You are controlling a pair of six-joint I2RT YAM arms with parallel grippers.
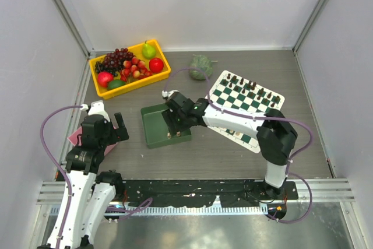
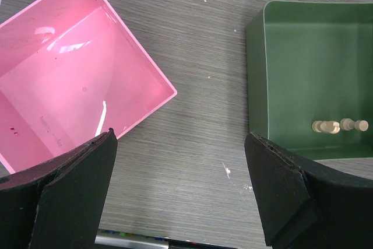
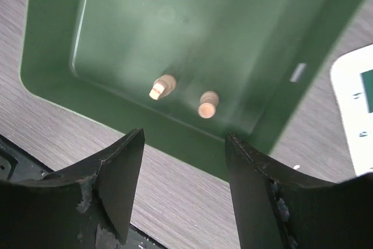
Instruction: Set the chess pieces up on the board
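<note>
Now we hold the right tool (image 3: pixel 183 167), jaws apart and empty, above two chess pieces (image 3: pixel 162 86) lying centre-frame in the green tray (image 3: pixel 175 21), off the board (image 1: pixel 221 83); the left tool (image 2: pixel 179 144) also gapes empty. Closing off-centre, we judge, could roll a rounded piece away.

No legible txt, brand or nos. anywhere. Right wrist view: white border of the board (image 3: pixel 348 106) shows a couple of tiny dark marks, too blurred to read, can't tell if letters or digits. Small pale patch (image 3: pixel 297 72) on inner wall of green tray (image 3: pixel 52 45), nothing readable on it. Top view: board border too small to make out any chars.
</note>
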